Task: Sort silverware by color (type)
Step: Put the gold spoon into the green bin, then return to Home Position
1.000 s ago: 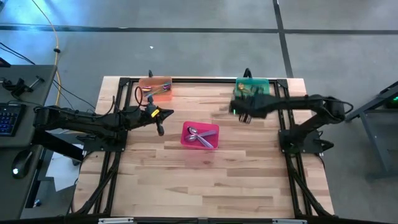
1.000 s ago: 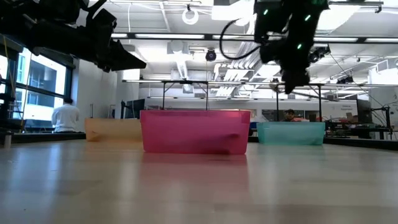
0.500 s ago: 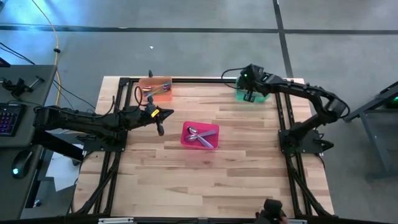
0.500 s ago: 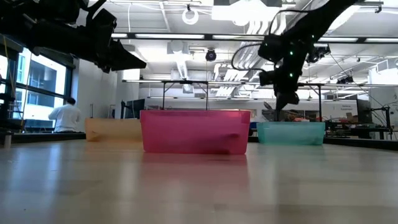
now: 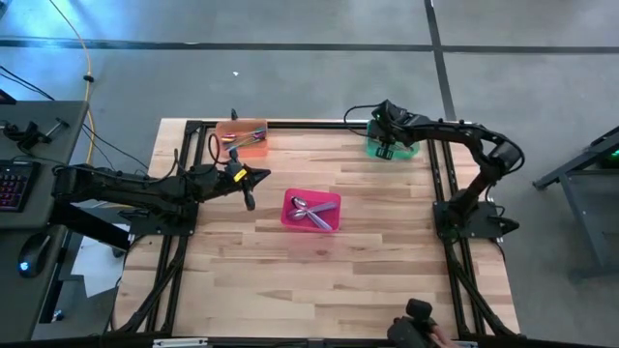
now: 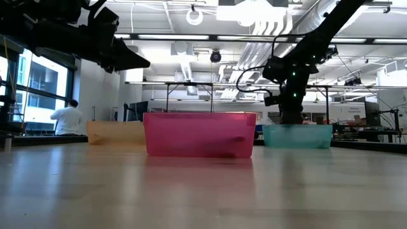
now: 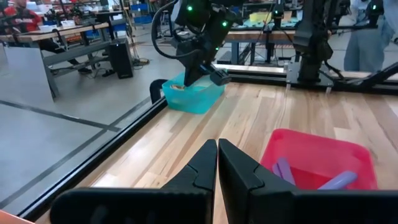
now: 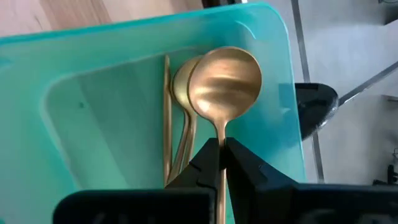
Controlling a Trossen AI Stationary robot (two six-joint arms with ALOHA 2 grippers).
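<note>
Clamped on a gold spoon [image 8: 224,81], right gripper [image 8: 222,149] hides its handle over green bin [image 8: 74,62].

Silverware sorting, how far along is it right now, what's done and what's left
Nearly done, it seems. No loose silverware shows on the table. Spoons already lie in the orange bin and the pink bin. In hand: the right gripper is shut on a gold spoon over the green bin, where other gold pieces lie. Left: releasing that spoon. The left gripper waits shut beside the pink bin.
</note>
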